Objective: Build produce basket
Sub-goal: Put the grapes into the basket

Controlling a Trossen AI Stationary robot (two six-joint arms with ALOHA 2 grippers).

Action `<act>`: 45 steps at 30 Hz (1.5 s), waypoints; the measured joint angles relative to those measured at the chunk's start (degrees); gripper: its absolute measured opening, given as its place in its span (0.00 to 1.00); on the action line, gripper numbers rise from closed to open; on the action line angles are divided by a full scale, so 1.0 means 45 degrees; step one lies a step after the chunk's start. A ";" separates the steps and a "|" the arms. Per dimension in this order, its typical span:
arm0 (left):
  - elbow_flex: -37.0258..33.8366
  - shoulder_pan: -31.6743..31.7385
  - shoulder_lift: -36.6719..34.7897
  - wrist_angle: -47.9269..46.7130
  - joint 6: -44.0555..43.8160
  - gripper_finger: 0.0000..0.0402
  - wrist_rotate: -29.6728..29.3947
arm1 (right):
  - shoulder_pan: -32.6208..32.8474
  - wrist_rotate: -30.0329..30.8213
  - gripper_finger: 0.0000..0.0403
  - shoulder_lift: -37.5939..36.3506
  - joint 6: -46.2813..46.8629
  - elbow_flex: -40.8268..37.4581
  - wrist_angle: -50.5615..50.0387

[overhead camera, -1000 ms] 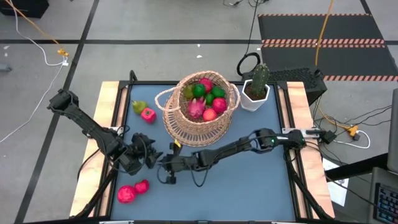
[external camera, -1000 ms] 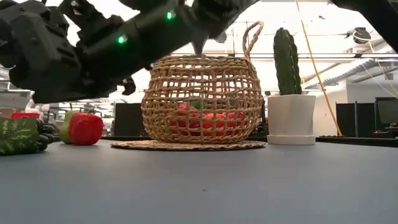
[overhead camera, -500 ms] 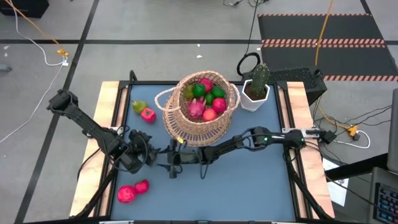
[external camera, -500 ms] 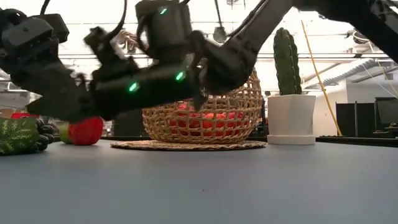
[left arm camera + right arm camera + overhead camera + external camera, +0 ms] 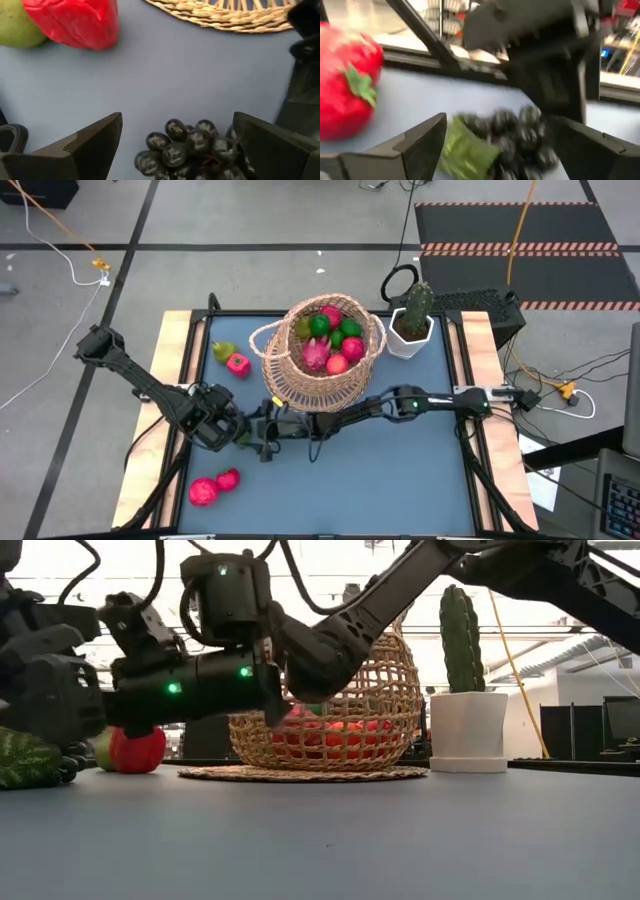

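- Two grippers are crowding one bunch of grapes [image 5: 187, 150] on the table to the front-left of the basket [image 5: 322, 370]: the left gripper [image 5: 177, 142] is standing wide open around it, and the right gripper [image 5: 492, 140] is pointing at it with fingers spread and nothing clamped.
- Both arms are working so close that a small move by either is risking a knock between them.
- Grapes are lying beside something green [image 5: 465, 150]; closing now could be catching both, or pushing the bunch away.
- Most produce is already sitting in the basket, while a red piece [image 5: 238, 364] and a pear [image 5: 222, 351] are waiting to its left and two pink-red pieces [image 5: 212, 487] are lying near the front edge.
- Lifting carelessly is risking a snag on the basket's rim or handle.
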 joint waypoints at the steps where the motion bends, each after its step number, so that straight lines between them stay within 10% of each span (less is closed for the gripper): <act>1: -0.0001 -0.0009 0.0005 -0.0005 0.0045 0.95 0.0033 | -0.0098 -0.0133 0.84 0.0000 0.0144 0.0000 -0.0356; 9: -0.0001 -0.0417 0.0000 -0.0040 0.0033 0.95 0.0577 | -0.0272 -0.0368 0.81 -0.0009 0.0926 0.0000 -0.1929; 21: 0.0015 -0.0471 0.0000 0.3569 0.2377 0.95 0.1127 | -0.0194 -0.1024 0.50 -0.0197 0.4446 -0.0019 -0.1994; 32: 0.0023 -0.0853 0.0557 0.7073 0.5199 0.91 0.1435 | 0.1353 0.0628 0.62 -0.1195 0.2399 -0.0010 -0.1018; 45: 0.0023 -0.1209 0.0277 0.0786 -0.1057 0.60 0.3762 | 0.1297 0.2165 0.63 -0.0719 0.3453 -0.0332 -0.0924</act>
